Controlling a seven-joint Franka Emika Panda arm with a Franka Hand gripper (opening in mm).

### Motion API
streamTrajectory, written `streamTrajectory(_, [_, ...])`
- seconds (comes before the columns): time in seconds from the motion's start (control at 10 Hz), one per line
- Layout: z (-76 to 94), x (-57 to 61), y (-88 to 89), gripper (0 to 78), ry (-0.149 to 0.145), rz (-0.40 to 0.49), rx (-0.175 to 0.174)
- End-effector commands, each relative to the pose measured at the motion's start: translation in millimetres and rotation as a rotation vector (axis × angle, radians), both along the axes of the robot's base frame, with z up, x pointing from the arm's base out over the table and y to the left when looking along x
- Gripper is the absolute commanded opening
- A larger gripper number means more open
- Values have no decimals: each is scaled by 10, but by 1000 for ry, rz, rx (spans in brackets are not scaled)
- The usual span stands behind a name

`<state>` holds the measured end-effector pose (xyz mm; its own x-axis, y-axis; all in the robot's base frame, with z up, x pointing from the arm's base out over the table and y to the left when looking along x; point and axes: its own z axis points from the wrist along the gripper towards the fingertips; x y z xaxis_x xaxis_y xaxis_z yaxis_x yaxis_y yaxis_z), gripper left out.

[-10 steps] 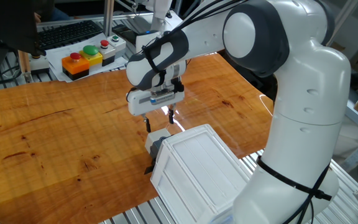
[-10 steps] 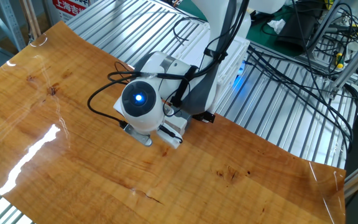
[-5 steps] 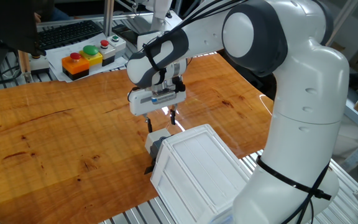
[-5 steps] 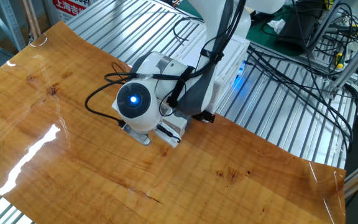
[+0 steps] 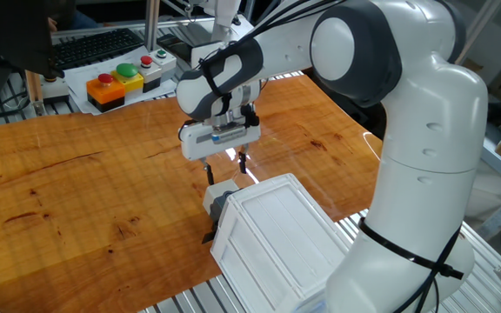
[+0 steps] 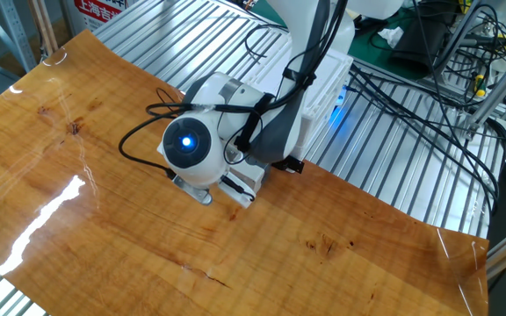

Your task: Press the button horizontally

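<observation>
The wooden desk [image 5: 76,183] carries everything, and at its near edge sits the big white ribbed box [image 5: 272,239]. From the box's side facing the open desk juts the button [image 5: 222,193], a small pale cap on a dark base.

My gripper [image 5: 225,168] hangs above and just behind that cap, the two dark fingers [image 5: 208,171] pointing down with a clear gap between them, so my jaws are released and hold nothing.

By my reckoning the press is not yet made: I am not touching the cap, and I have to get level with it and push sideways into the box.

Compared with a second ago I have shifted only slightly, the wrist sitting a touch higher.

In the other fixed view my own arm hides the button.
</observation>
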<state>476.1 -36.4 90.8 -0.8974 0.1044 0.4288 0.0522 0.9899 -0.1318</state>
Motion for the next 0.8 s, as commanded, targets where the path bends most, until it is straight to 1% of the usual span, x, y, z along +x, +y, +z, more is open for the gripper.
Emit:
streamTrajectory(0.1, [10,8,-2,774,31,-6,-7])
streamTrajectory(0.3, [4,-1,-5,774,31,-8,-13])
streamTrajectory(0.7, [-18,-35,-14,774,43,-13,-14])
streamTrajectory(0.8, [-27,-69,-22,774,49,-17,-16])
